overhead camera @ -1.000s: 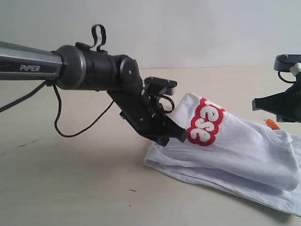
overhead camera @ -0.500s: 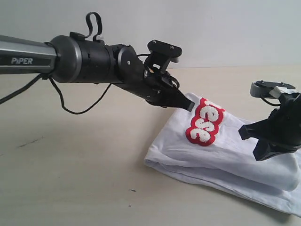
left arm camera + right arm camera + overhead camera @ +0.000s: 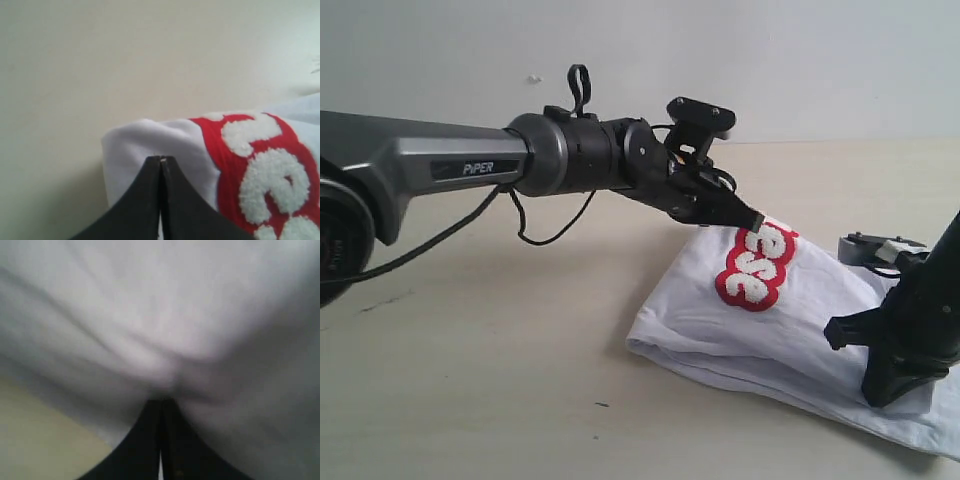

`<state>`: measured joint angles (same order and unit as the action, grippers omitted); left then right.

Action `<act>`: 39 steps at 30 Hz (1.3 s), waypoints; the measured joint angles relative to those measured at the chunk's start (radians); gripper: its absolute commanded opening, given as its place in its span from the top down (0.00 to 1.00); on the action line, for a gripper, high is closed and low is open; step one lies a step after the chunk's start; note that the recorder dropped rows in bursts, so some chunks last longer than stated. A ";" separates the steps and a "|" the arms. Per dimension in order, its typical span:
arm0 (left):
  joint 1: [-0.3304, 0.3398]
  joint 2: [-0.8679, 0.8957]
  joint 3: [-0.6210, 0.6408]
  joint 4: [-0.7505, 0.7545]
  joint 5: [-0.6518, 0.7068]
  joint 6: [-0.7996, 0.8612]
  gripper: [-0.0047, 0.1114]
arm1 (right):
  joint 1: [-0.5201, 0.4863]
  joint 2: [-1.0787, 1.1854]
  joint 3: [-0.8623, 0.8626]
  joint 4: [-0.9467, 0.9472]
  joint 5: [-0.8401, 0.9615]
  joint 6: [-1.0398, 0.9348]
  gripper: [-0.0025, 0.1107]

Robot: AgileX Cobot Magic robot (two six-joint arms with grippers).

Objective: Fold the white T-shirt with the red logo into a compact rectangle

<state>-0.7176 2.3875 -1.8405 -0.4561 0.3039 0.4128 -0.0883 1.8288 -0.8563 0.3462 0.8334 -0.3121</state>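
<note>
Plainly pressed together, left claw [image 3: 161,159] hangs at the white T-shirt [image 3: 810,310] corner; right claw [image 3: 161,401] presses on it.

My left arm [image 3: 470,165] reaches out almost level, and the left pincer [image 3: 750,217] tips slightly downward with its jaws pressed together. My right pincer [image 3: 883,392] points steeply down, jaws closed too.

You see white T-shirt [image 3: 810,335] lying loosely folded on tabletop [image 3: 470,380], layered edges uneven; red logo [image 3: 755,265] faces up near far corner.
</note>
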 measured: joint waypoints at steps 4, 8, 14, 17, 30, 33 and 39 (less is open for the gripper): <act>0.000 0.054 -0.036 -0.005 0.011 0.000 0.96 | 0.000 0.018 0.000 0.000 0.020 0.000 0.98; 0.000 0.089 -0.079 -0.005 0.015 0.000 0.96 | -0.001 0.018 0.000 0.007 0.033 0.000 0.98; 0.002 0.120 -0.104 0.010 0.032 0.000 0.96 | -0.001 0.018 0.000 0.034 0.050 -0.014 0.98; 0.020 0.122 -0.108 0.033 0.063 0.000 0.96 | -0.001 0.018 0.000 0.036 0.050 -0.014 0.98; 0.161 0.107 -0.109 0.072 0.253 -0.021 0.96 | -0.001 0.010 0.000 0.163 0.044 -0.117 0.98; 0.161 0.075 -0.109 0.078 0.272 -0.021 0.96 | -0.001 -0.020 0.000 0.170 0.034 -0.122 0.98; 0.146 -0.015 -0.109 0.002 0.323 -0.008 0.96 | -0.001 -0.065 0.000 0.174 0.033 -0.124 0.98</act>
<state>-0.5714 2.3729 -1.9490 -0.4545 0.6273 0.4050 -0.0889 1.7638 -0.8563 0.5199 0.8662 -0.4358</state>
